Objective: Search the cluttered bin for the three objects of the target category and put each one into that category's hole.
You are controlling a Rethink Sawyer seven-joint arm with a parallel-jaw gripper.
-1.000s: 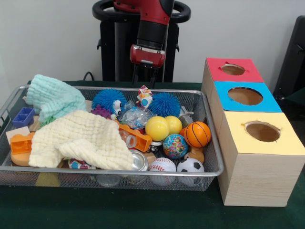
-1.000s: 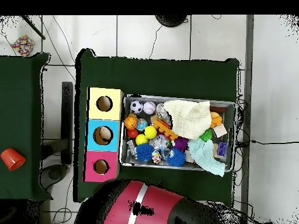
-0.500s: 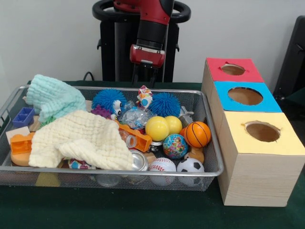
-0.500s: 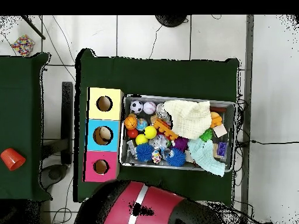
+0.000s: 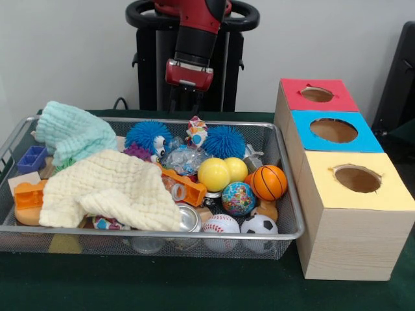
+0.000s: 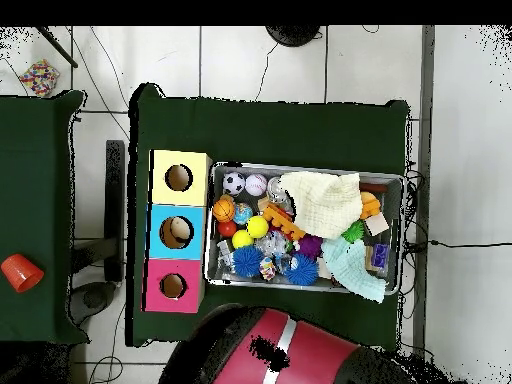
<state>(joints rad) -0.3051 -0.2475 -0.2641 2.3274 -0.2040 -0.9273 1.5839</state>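
- The bin [image 5: 272,133] of silver wire mesh sits on the green worktop [image 5: 194,291], filling the left and centre of the front view; in the overhead view it lies just right of the boxes.
- At its 9 o'clock end lie a mint cloth [image 5: 72,133], a small blue block [image 5: 32,158] and an orange block [image 5: 29,194].
- A cream cloth [image 5: 113,188] spreads over the left half (it covers whatever lies under it).
- At 12 o'clock, along the far rim, rest two blue spiky balls [image 5: 148,136] with a small patterned toy [image 5: 196,131] between them.
- Above that rim hangs the gripper [image 5: 185,100] on the red arm [image 5: 194,32]; it is behind the bin, touching nothing in it. The jaws are dark against the black pedestal [image 5: 155,58], but they stand wide open and hold nothing.
- Towards 3 o'clock inside the bin: two yellow balls [image 5: 214,173], a small basketball [image 5: 268,182] and a globe ball [image 5: 238,198].
- At 5 o'clock, against the near rim, a baseball [image 5: 221,226] and a soccer ball [image 5: 259,226] lie side by side.
- Just right of the bin stand three boxes in a row, each with a round hole: red-topped box [image 5: 316,94] farthest, blue-topped box [image 5: 333,130] in the middle, yellow-topped box [image 5: 356,179] nearest.
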